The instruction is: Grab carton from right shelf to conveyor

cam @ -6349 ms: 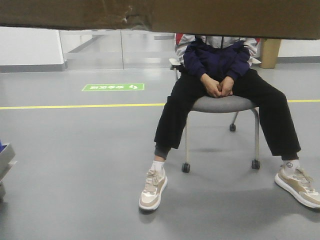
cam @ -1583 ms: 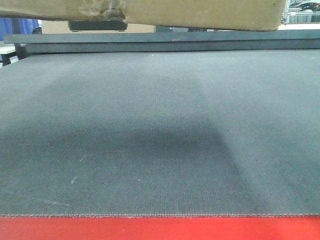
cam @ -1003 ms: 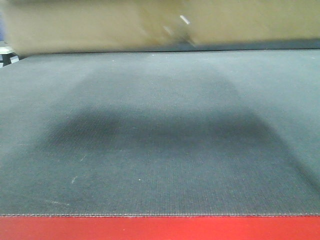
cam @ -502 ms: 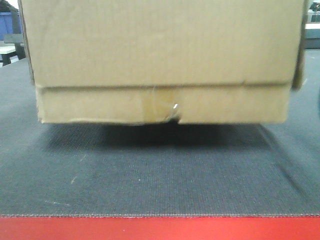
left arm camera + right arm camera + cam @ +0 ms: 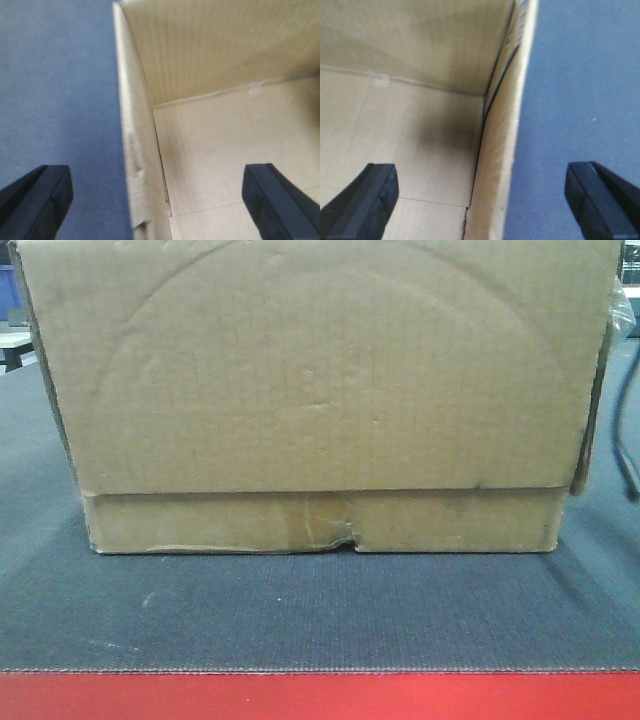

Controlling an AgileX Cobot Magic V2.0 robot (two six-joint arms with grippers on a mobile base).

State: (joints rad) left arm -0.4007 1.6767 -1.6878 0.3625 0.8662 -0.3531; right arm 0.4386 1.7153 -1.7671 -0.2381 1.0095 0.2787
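The open-topped brown carton [image 5: 320, 400] rests on the dark grey conveyor belt [image 5: 320, 610], filling most of the front view. In the left wrist view my left gripper [image 5: 157, 200] is open, with one finger [image 5: 35, 200] outside over the belt and the other inside, straddling the carton's left wall [image 5: 137, 165] without touching it. In the right wrist view my right gripper [image 5: 481, 200] is open in the same way across the carton's right wall [image 5: 497, 165]. The carton's inside [image 5: 410, 135] looks empty.
A red strip [image 5: 320, 696] runs along the belt's near edge. A black cable [image 5: 622, 440] hangs by the carton's right side. Bare belt lies left [image 5: 60, 90] and right [image 5: 580, 90] of the carton.
The view turned from a seated person to the conveyor. The carton came down from the top of the view onto the belt, where it now rests.
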